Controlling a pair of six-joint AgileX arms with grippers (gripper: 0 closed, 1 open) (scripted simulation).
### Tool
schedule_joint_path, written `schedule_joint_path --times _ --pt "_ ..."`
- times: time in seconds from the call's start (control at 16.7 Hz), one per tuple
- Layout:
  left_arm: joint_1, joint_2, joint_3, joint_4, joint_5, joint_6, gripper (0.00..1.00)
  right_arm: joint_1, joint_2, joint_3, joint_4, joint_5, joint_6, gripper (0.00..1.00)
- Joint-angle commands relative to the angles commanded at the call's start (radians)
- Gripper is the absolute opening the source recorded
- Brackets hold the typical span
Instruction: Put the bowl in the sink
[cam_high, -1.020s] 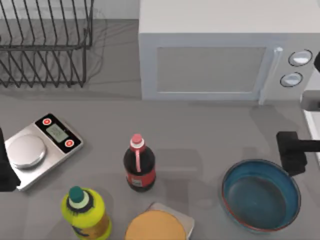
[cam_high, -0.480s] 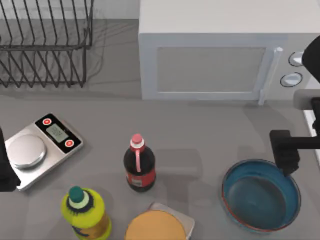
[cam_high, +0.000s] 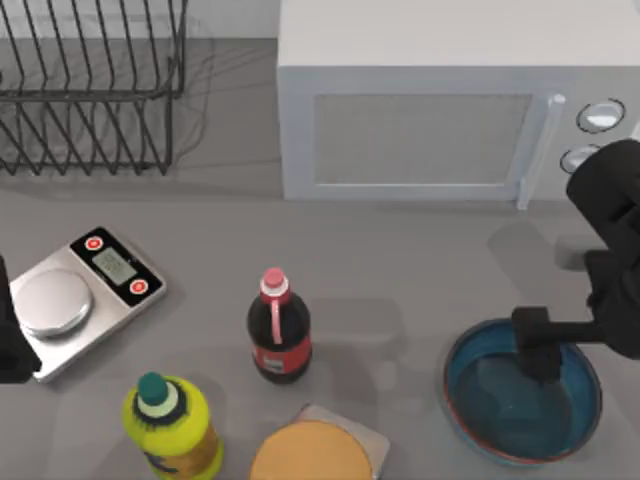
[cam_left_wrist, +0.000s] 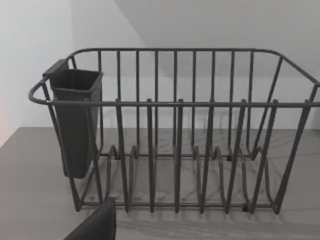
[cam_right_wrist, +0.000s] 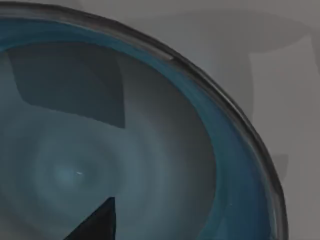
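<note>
Left arm parked at the top view's far left edge, a dark shape (cam_high: 10, 340) cut off by the frame beside the kitchen scale (cam_high: 80, 297); its jaws are out of sight, state cannot be told. Wire dish rack (cam_high: 90, 90) at the back left, cropped at the top edge; the left wrist view faces it straight on (cam_left_wrist: 175, 135), with a dark cutlery holder (cam_left_wrist: 75, 120) hung on one end. Moving right: yellow bottle (cam_high: 172, 428) cut off at the near edge, cola bottle (cam_high: 278, 332) upright, orange-tan disc on a grey square (cam_high: 315, 452) half out of frame. White microwave (cam_high: 440, 110) at the back. Grey tabletop (cam_high: 400, 260), pale wall behind. At the right, near edge, the bowl (cam_high: 490, 440) sits on the tabletop. Right gripper (cam_high: 540, 345) hangs over the bowl's far rim, arm reaching in from the right edge; whether its jaws are spread or closed cannot be told. Right wrist view looks close into the bowl's teal inside (cam_right_wrist: 150, 165).
</note>
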Motion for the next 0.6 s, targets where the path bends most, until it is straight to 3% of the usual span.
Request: schedule_joint_path --times 0.42,0.6 --pt "0.000 0.000 0.000 0.000 0.000 0.000 1.00 0.002 0.034 -0.066 0.087 0.000 0.003 1.00" --pt "0.000 0.000 0.000 0.000 0.000 0.000 1.00 0.002 0.034 -0.066 0.087 0.000 0.003 0.77"
